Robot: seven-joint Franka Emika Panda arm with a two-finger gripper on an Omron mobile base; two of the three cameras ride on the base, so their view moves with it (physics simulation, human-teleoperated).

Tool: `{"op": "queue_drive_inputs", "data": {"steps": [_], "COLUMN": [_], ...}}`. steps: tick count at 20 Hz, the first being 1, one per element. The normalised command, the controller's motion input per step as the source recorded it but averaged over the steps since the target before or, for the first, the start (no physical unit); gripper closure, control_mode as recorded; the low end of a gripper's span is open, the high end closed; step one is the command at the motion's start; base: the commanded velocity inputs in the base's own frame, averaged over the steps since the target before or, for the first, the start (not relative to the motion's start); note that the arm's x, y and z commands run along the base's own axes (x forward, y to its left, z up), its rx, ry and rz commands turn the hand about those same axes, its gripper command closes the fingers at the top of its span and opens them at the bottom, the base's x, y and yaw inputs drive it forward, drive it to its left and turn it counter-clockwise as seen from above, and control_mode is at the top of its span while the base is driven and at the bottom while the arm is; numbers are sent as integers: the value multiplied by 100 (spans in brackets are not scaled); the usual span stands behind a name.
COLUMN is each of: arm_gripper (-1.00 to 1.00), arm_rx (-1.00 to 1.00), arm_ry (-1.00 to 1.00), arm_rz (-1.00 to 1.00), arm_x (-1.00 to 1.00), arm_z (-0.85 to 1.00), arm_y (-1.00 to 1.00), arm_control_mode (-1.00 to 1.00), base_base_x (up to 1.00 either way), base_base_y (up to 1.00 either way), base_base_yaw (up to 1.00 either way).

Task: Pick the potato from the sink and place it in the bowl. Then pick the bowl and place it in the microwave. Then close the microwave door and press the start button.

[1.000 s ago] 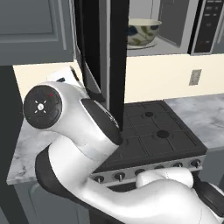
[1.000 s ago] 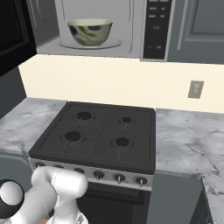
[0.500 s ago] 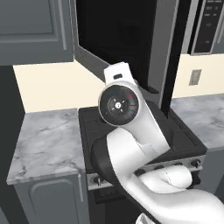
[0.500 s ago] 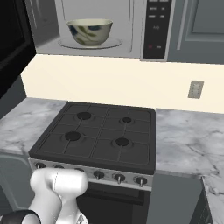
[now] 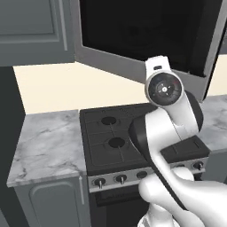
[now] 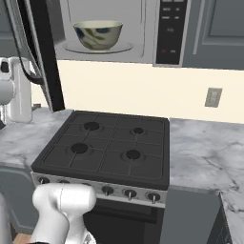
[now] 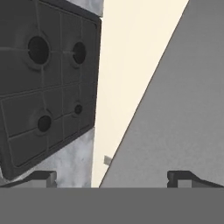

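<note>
Inside the microwave (image 6: 157, 28) the bowl (image 6: 97, 34) is sitting; gripper (image 7: 111, 177) is spreading wide, empty, beside the microwave door (image 5: 142, 40). Risk: pads glancing off, door stopping ajar w/o latching

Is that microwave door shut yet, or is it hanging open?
Open. In the right base view the microwave door stands swung out to the left, and the bowl sits in plain sight inside the microwave.
</note>
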Motion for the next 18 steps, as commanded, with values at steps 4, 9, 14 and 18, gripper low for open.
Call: {"op": "queue_drive_inputs", "data": {"steps": [4, 9, 14, 18], "arm_gripper": [-100, -100, -100, -100], "arm_rx": [0, 0, 0, 2], "arm_ry": [0, 0, 0, 0], "arm_rz": [-11, -10, -7, -2], "arm_x": [70, 77, 73, 69], "arm_z": [0, 22, 35, 42], "arm_y": [-78, -54, -43, -42], "arm_control_mode": [-100, -100, -100, -100], "base_base_x": [0, 0, 0, 0], "base_base_y": [0, 0, 0, 0], "base_base_yaw": [0, 0, 0, 0]}}
